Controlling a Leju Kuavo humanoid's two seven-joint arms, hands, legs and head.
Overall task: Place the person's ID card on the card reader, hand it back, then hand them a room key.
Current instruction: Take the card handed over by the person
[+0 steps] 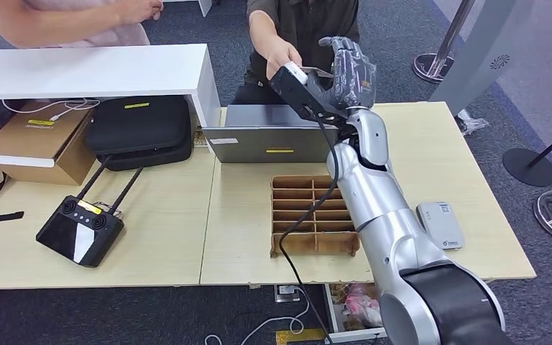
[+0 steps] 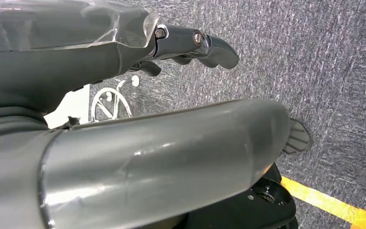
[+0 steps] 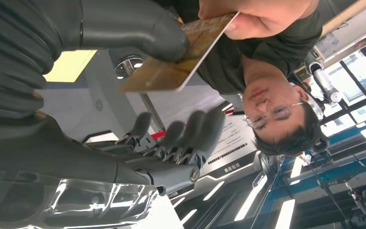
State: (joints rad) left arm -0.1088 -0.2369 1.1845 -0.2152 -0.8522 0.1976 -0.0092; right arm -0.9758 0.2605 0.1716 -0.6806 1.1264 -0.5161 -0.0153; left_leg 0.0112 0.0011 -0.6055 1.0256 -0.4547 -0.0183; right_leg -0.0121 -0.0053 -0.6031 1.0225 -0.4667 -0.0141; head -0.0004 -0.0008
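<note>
My right hand [image 1: 350,66] is raised over the far edge of the table, palm toward a person in a dark shirt. The person's hand [image 1: 282,54] holds a gold-brown ID card [image 3: 171,67] out to it by one end. In the right wrist view my thumb [image 3: 138,28] lies against the card's face, while my fingers [image 3: 186,131] stay spread well apart from it. The card [image 1: 316,71] shows edge-on between the two hands. The white card reader [image 1: 440,224] lies on the table near its right edge. My left hand [image 2: 195,43] hangs over grey carpet, holding nothing.
An open grey laptop [image 1: 273,136] and a cardboard divider tray [image 1: 315,215] lie below my raised arm. To the left are a black bag [image 1: 140,129], a cardboard box [image 1: 36,140] and a black remote controller [image 1: 79,230]. A white counter [image 1: 86,68] stands at the back left, another person behind it.
</note>
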